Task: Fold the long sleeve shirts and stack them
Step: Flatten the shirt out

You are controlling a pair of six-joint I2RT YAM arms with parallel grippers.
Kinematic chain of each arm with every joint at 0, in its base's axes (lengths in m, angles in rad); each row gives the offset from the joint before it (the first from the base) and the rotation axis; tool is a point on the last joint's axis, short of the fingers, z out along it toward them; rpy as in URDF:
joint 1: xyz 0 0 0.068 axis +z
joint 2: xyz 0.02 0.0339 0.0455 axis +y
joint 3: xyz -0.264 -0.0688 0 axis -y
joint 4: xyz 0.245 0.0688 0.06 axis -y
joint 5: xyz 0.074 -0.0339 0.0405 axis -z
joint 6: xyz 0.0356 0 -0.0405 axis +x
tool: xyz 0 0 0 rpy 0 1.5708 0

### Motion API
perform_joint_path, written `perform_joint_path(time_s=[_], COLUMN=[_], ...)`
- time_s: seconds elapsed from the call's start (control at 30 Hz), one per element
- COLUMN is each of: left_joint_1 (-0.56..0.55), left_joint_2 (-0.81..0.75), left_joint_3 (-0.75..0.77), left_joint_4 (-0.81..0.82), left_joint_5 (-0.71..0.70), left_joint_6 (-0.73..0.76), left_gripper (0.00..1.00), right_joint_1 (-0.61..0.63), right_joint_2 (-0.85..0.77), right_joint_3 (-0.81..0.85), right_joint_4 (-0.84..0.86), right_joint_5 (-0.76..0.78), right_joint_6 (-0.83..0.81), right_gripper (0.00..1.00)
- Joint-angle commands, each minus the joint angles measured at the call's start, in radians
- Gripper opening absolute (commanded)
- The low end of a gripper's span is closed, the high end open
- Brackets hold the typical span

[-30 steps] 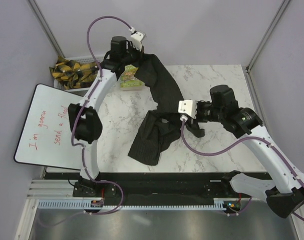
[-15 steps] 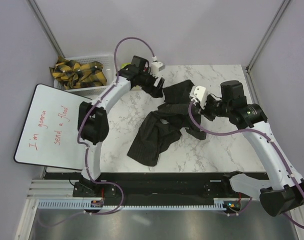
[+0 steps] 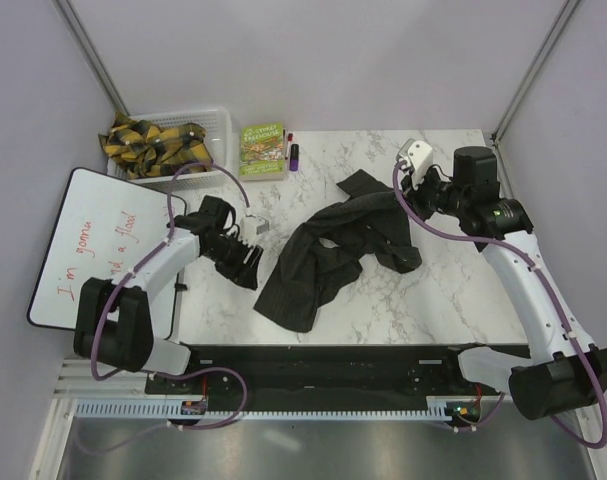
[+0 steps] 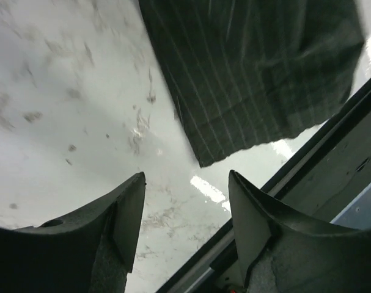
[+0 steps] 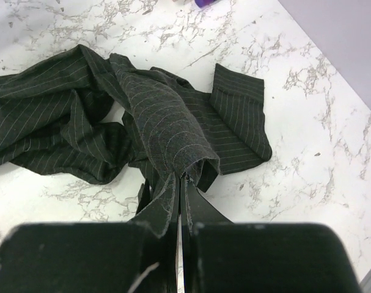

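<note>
One long sleeve shirt (image 3: pixel 323 255), black with fine stripes, lies crumpled in the middle of the marble table (image 3: pixel 443 300). My right gripper (image 3: pixel 411 200) is at its back right edge. In the right wrist view that gripper (image 5: pixel 183 178) is shut on a raised fold of the shirt (image 5: pixel 81 122), with a cuff lying flat beyond it. My left gripper (image 3: pixel 245 268) hovers just left of the shirt's near corner. In the left wrist view it (image 4: pixel 186 183) is open and empty above bare marble, and the shirt's corner (image 4: pixel 252 79) lies ahead of it.
A white basket (image 3: pixel 218 125) holding a yellow-and-black plaid shirt stands at the back left. Beside it lie a green book (image 3: pixel 262 150) and a purple marker (image 3: pixel 293 152). A whiteboard (image 3: pixel 93 250) overhangs the left edge. The black rail (image 4: pixel 332 152) runs along the near table edge.
My left gripper let go of the shirt at the back, opened, and swung down to the near left. My right gripper carried its fold toward the back right. The shirt dropped into a heap.
</note>
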Motion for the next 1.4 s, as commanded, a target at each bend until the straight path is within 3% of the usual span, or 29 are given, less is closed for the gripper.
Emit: perform_joint_path(time_s=[0.0, 0.17, 0.37, 0.9, 1.0, 1.03, 1.1, 1.23, 1.37], left_joint_1=[-0.040, -0.155, -0.181, -0.322, -0.360, -0.356, -0.330, -0.163, -0.043], left_joint_2=[0.035, 0.103, 0.199, 0.266, 0.279, 0.289, 0.299, 0.312, 0.246], left_joint_3=[-0.044, -0.055, -0.035, -0.018, -0.053, -0.059, -0.065, 0.019, 0.210], left_joint_4=[-0.018, 0.001, 0.024, 0.051, 0.085, 0.093, 0.109, 0.099, 0.039], left_joint_5=[-0.105, -0.193, -0.240, -0.341, -0.436, -0.456, -0.480, -0.481, -0.452], left_joint_6=[0.034, 0.004, -0.018, -0.064, -0.062, -0.062, -0.053, 0.025, 0.062], left_gripper=[0.63, 0.55, 0.42, 0.38, 0.29, 0.17, 0.04, 0.02, 0.02], right_joint_1=[-0.003, -0.001, -0.004, -0.004, -0.012, -0.015, -0.029, -0.082, -0.153], right_joint_2=[0.013, 0.023, 0.024, 0.023, 0.024, 0.027, 0.029, 0.032, 0.049], right_joint_3=[0.025, 0.015, 0.009, 0.003, -0.002, -0.005, -0.015, -0.040, -0.035], right_joint_4=[0.063, 0.063, 0.066, 0.071, 0.077, 0.082, 0.091, 0.103, 0.129], right_joint_5=[0.010, 0.011, 0.030, 0.039, 0.051, 0.059, 0.074, 0.091, 0.084], right_joint_6=[0.055, 0.057, 0.048, 0.026, 0.029, 0.028, 0.020, 0.006, 0.015], right_gripper=[0.00, 0.00, 0.00, 0.00, 0.00, 0.00, 0.00, 0.00, 0.00])
